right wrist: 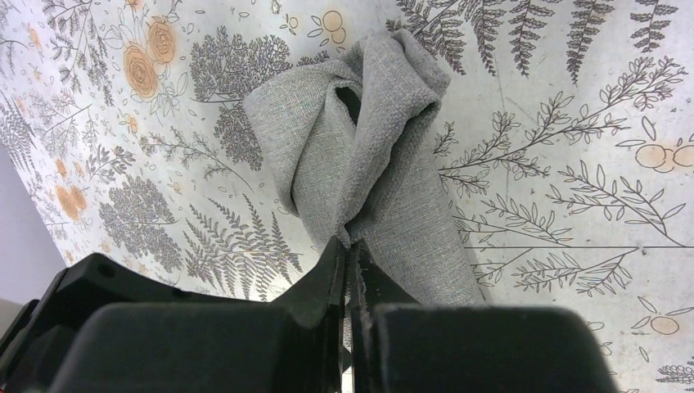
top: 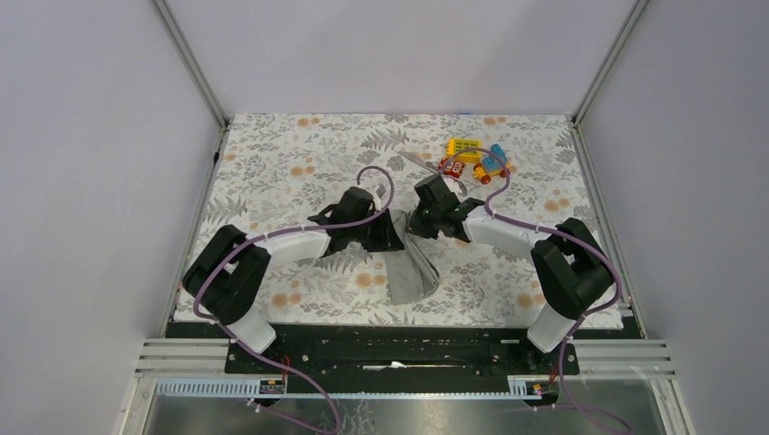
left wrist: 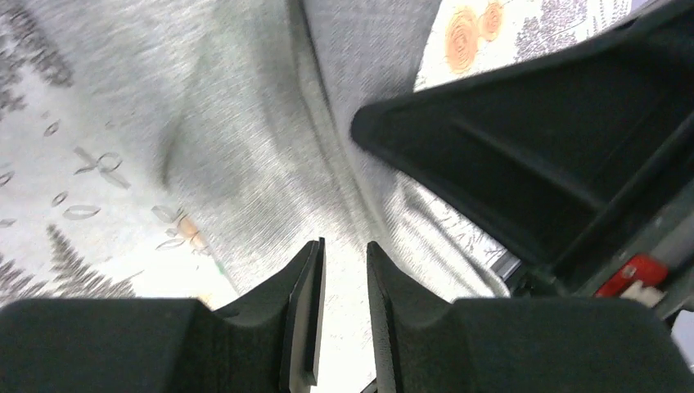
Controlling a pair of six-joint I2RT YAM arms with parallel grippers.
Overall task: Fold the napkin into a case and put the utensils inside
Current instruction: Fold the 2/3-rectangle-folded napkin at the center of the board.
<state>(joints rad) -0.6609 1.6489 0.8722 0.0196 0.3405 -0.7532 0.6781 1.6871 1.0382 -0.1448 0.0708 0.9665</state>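
Grey napkin [top: 413, 272] lies bunched on the tablecloth [top: 290, 172], trailing toward the bases. Right gripper [right wrist: 350, 244] is pinched tight on its far end. Left gripper [left wrist: 344, 246], just beside, stands slightly parted, holding nothing. Blocks [top: 467, 154] sit beyond.

napkin [left wrist: 245, 123] blurred (left wrist), utensils [top: 415, 161] — partly hidden

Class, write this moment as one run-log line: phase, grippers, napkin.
phase: folding napkin | left gripper: open, over napkin | right gripper: shut on napkin | napkin: bunched
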